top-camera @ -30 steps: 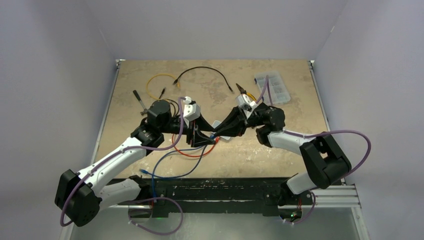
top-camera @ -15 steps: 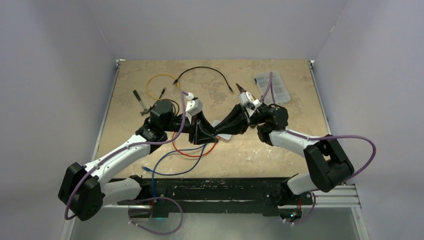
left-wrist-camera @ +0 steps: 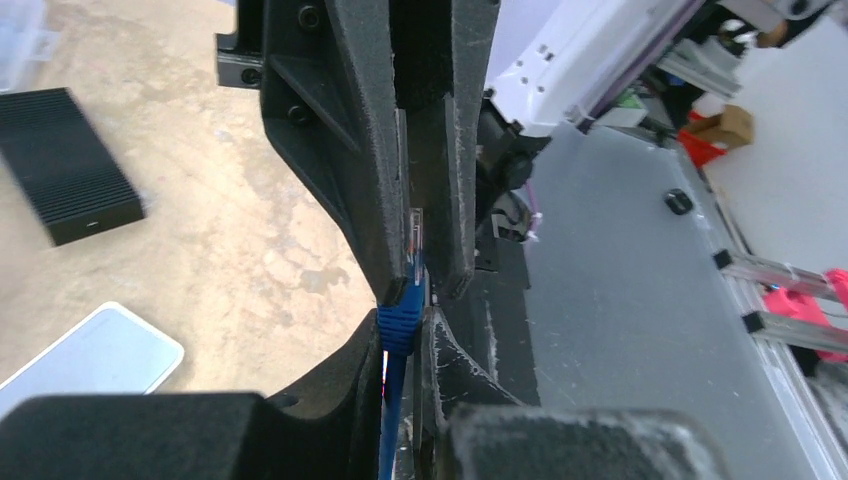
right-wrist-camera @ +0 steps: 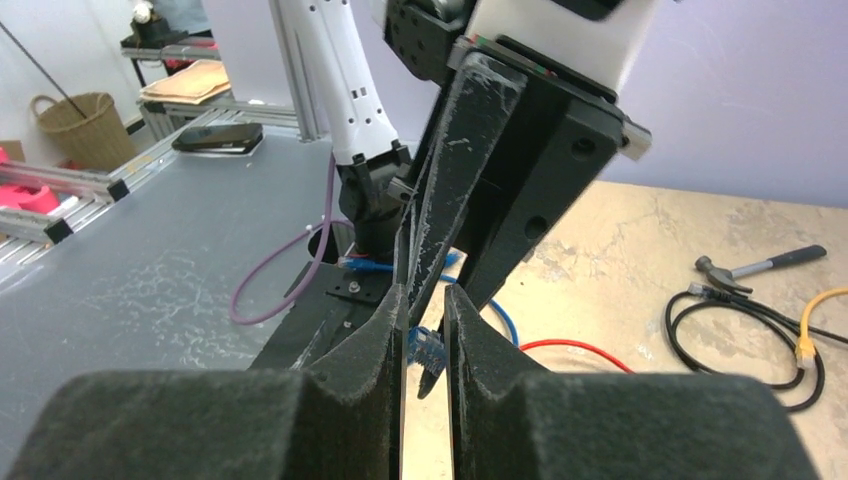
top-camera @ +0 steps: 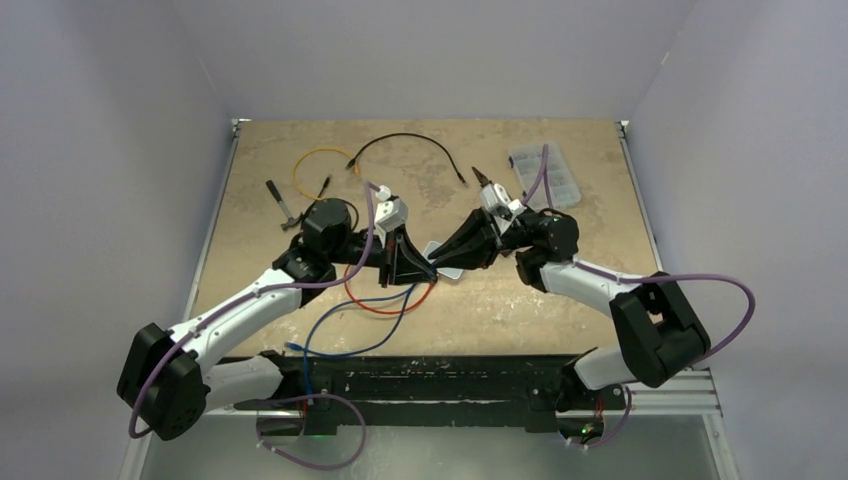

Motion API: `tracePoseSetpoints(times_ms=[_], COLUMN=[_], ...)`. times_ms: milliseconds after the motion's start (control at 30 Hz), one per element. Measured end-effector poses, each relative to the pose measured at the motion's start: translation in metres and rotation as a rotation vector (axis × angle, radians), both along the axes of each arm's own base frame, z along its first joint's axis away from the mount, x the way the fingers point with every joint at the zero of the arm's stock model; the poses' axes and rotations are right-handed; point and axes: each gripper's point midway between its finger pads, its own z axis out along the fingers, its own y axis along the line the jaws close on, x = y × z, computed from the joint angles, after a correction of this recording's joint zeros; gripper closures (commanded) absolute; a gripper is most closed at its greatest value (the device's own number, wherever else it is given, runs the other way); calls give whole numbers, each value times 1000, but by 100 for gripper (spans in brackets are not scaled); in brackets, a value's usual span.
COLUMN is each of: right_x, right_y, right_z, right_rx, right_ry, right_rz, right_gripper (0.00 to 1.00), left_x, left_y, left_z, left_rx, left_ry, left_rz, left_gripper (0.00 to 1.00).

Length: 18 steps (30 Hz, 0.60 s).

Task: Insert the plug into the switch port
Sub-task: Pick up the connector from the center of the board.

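The left gripper is clamped on the blue boot of the plug, with the cable trailing back between its fingers. Just ahead, the right gripper meets it fingertip to fingertip, pinching the plug's clear tip. The switch lies on the table below the grippers' fingertips, partly hidden from above.

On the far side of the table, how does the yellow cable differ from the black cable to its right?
The yellow cable curls into a compact loop; the black cable spreads as an open arch. The black cable spans more of the table than the yellow cable. Both are thin and rest untouched on the table.
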Motion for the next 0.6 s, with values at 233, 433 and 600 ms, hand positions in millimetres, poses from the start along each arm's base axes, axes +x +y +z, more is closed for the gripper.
tracePoseSetpoints(times_ms=[233, 433, 600], right_x=[19, 35, 64], right_y=[-6, -12, -10], right_z=[-2, 8, 31], right_rx=[21, 77, 62], right_ry=[96, 58, 49], right_rz=[-92, -190, -349], right_gripper=[55, 41, 31], left_x=[23, 55, 82], left_y=[16, 39, 67], left_z=[-1, -1, 6], left_rx=[116, 300, 471], left_ry=[-111, -233, -329], left_rz=[249, 514, 697], left_gripper=[100, 100, 100])
